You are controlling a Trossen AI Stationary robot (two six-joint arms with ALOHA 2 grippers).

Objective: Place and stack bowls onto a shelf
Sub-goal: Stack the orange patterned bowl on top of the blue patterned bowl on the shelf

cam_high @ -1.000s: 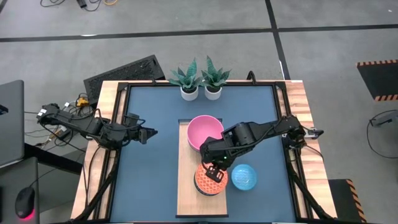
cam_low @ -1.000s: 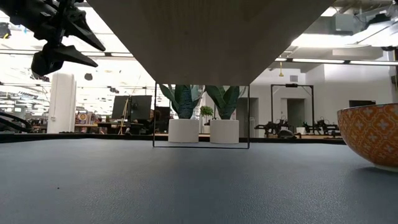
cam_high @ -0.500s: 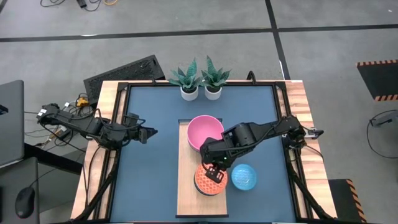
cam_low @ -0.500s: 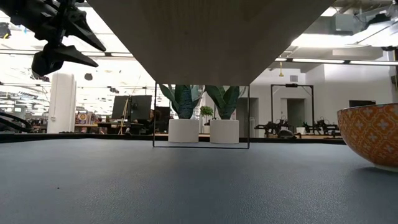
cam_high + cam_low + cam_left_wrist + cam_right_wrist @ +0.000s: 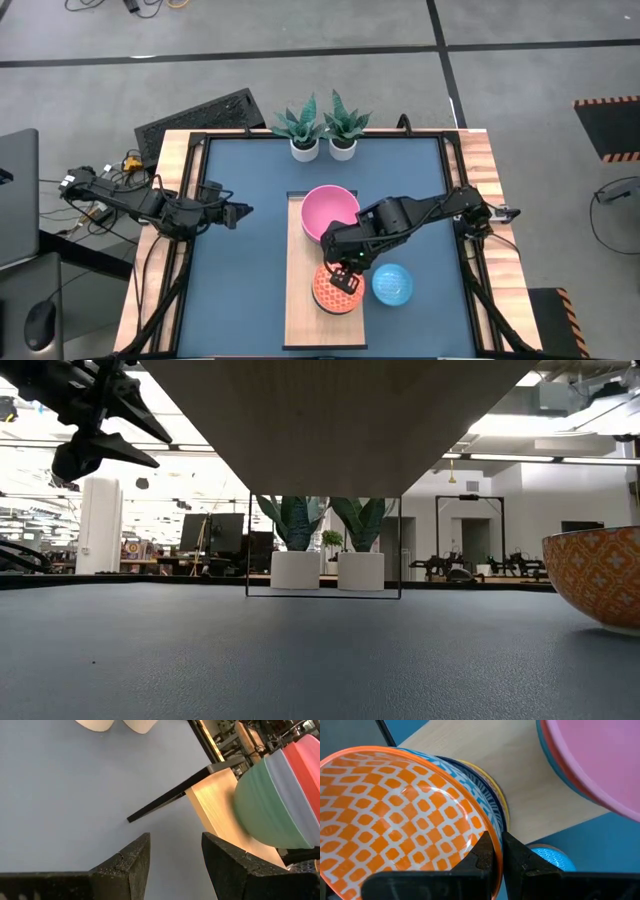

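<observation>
The light wood shelf (image 5: 305, 305) lies down the middle of the blue tabletop. On its far end stands a stack of large bowls, pink (image 5: 330, 212) on top; the left wrist view shows teal and blue ones (image 5: 272, 800) beneath. On its near part stand nested small patterned bowls, the orange-red one (image 5: 330, 292) on top, blue and yellow rims (image 5: 492, 795) below it. My right gripper (image 5: 347, 281) is shut on the orange-red bowl. My left gripper (image 5: 243, 212) hangs open and empty above the table's left side. My right gripper pinches the orange-red bowl's rim (image 5: 492, 837) on the bowl's far side, one finger (image 5: 482, 857) inside the bowl and one (image 5: 520, 862) outside. The fingers come from above, slanting down. The bowl sits nested in the blue patterned bowl on the shelf.
A small bowl, blue inside (image 5: 392, 285), stands on the tabletop just right of the shelf; the low view shows an orange-patterned bowl wall (image 5: 600, 575) on the table at the right. Two white plant pots (image 5: 320, 148) stand at the far edge. A wooden border (image 5: 175, 170) frames the table.
</observation>
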